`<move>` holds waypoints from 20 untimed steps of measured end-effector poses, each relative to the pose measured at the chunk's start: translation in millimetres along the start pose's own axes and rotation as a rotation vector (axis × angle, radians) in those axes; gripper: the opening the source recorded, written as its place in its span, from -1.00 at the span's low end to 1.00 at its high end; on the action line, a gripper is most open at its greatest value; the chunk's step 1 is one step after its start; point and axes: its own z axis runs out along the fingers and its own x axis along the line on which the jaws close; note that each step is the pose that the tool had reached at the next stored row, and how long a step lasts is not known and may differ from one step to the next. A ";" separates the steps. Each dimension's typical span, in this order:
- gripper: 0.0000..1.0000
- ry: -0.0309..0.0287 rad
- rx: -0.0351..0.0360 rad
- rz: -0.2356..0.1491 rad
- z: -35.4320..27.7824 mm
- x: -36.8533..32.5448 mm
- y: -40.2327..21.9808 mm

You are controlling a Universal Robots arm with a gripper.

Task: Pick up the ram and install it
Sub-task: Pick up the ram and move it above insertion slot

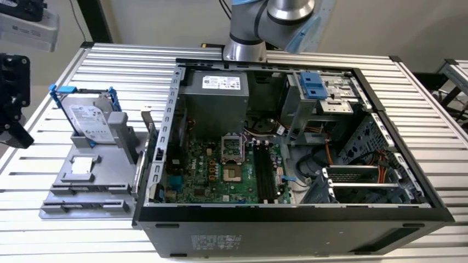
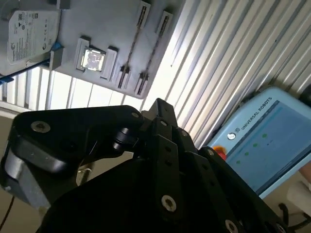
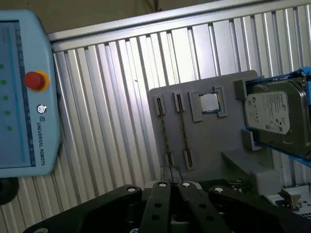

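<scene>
Gripper (image 3: 171, 184) fingers pressed together, hanging near grey parts tray (image 3: 204, 141) (hard drive (image 3: 277, 121) with white printed label stands in it). Open computer case (image 1: 292, 219) just beside tray.

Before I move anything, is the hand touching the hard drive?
Apart. In the exterior view, the hand hangs at that view's left edge, and bare table slats show between it and the hard drive.
</scene>
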 end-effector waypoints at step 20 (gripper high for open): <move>-1.00 0.0000 0.0022 -0.285 0.6 0.0 0.0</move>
